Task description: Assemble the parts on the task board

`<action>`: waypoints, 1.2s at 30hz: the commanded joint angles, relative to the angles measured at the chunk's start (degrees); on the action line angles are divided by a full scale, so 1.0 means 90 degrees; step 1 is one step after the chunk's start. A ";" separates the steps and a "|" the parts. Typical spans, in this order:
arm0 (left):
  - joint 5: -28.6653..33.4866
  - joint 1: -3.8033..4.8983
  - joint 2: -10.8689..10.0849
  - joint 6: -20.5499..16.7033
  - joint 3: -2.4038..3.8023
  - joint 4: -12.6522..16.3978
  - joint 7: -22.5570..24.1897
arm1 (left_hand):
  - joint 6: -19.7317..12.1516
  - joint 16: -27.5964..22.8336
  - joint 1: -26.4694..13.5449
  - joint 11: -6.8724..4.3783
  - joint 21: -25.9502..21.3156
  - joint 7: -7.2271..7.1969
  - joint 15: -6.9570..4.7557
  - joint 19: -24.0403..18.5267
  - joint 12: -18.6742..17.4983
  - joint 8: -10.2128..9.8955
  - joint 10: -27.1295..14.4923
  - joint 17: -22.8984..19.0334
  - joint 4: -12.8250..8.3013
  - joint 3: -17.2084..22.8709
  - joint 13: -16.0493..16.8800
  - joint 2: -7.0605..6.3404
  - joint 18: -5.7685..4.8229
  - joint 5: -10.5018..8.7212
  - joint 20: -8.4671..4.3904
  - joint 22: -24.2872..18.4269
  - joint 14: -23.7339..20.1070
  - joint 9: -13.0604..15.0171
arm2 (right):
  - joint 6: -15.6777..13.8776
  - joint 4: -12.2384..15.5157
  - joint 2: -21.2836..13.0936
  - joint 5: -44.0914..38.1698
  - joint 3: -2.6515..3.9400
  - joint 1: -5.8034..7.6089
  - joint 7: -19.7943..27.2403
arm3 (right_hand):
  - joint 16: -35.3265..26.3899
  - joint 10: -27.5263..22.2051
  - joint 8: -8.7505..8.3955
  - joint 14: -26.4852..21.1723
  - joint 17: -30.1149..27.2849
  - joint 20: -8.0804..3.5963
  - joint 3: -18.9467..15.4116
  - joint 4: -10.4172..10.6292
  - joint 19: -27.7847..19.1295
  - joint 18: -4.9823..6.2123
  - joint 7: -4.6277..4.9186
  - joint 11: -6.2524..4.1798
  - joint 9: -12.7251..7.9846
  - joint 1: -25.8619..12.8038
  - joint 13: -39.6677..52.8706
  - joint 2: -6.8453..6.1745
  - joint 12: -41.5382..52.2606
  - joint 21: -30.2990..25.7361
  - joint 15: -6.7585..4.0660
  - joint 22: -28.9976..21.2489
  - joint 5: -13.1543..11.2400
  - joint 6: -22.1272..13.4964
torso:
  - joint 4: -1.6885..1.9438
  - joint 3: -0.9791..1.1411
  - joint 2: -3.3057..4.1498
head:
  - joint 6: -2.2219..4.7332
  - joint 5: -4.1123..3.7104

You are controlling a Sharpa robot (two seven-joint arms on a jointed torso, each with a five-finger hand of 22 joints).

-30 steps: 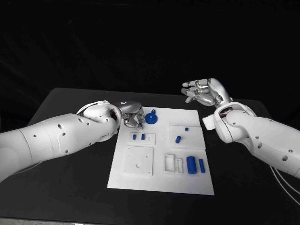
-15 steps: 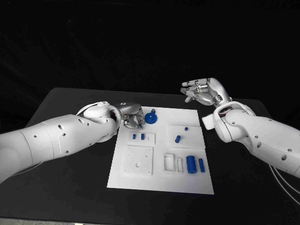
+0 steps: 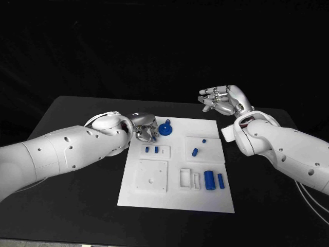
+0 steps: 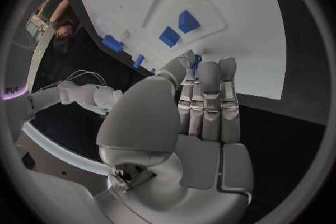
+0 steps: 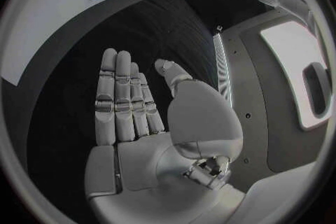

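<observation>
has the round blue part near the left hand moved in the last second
No. The round blue part sits at the same spot by the task board's far edge.

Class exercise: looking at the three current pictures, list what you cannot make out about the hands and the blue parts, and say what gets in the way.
- Head view: whether the left hand touches the round blue part; the fingers hide the contact.
- Left wrist view: the fingertips cover most of that part.
- Head view: the smallest blue part on the task board is too small to tell its shape.
- Right hand holds nothing.
</observation>
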 commanded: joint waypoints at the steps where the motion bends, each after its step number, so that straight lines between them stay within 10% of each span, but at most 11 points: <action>1: 0.0041 -0.0003 0.0020 0.0097 0.0001 -0.0003 0.0026 | 0.0042 -0.0039 0.0005 0.0004 -0.0006 -0.0007 -0.0006 -0.0007 0.0023 -0.0028 0.0020 0.0006 0.0039 -0.0003 0.0013 0.0045 0.0101 0.0022 -0.0044 0.0115 0.0006 -0.0006 | 0.0043 0.0005 0.0006 0.0002 0.0003 -0.0002 0.0071 | -0.0039 -0.0043 -0.0031 0.0020 -0.0006 0.0006 0.0022 -0.0017 0.0044 -0.0009 0.0022 0.0013 -0.0009 -0.0068 -0.0009 -0.0007 -0.0017 0.0020 0.0019 -0.0006 0.0028 0.0014 | -0.0004 0.0001 0.0000 | -0.0002 0.0000; 36: 0.0027 -0.0040 0.0200 0.0272 -0.0062 -0.0190 -0.0017 | 0.0025 -0.0046 0.0000 0.0014 -0.0003 0.0000 0.0001 -0.0016 0.0023 -0.0027 -0.0008 0.0027 0.0052 0.0028 0.0013 0.0073 0.0107 0.0028 -0.0038 0.0120 -0.0006 -0.0005 | 0.0054 -0.0002 0.0015 0.0002 0.0003 -0.0002 0.0071 | -0.0046 -0.0046 -0.0031 0.0024 -0.0010 0.0006 0.0029 -0.0023 0.0053 -0.0009 0.0023 0.0014 -0.0009 -0.0076 -0.0009 -0.0003 -0.0017 0.0023 0.0019 -0.0056 0.0030 0.0011 | -0.0008 0.0002 0.0004 | -0.0023 -0.0036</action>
